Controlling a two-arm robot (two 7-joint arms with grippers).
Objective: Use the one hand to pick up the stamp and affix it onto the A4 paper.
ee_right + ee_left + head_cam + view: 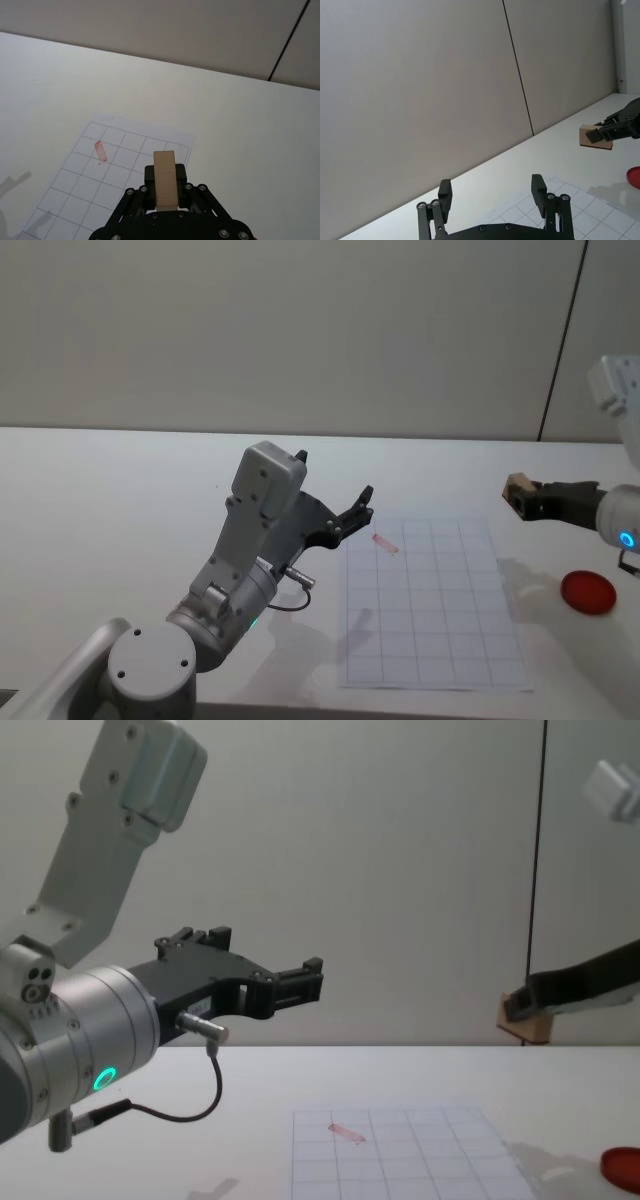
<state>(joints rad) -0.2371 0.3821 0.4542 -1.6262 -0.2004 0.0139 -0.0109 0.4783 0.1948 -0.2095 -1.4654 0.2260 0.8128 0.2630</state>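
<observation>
Risk: stamp (517,490), clenched in the right end effector (165,176) & hanging above the tabletop (120,470) off the A4 paper (430,610) far-right corner, may smear if you land it tilted; you've got 1 stamp, 1 paper, 1 pink mark (386,543), 1 red pad (587,592); left end effector (492,192) idle, spread open, left of paper.

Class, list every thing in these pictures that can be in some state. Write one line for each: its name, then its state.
Right hand: shut, raised in the air.
Stamp: gripped in that hand, clear of the table.
Paper: flat on the table, one pink mark near its far left corner.
Red pad: lying flat on the table.
Left hand: open, empty, raised.
</observation>
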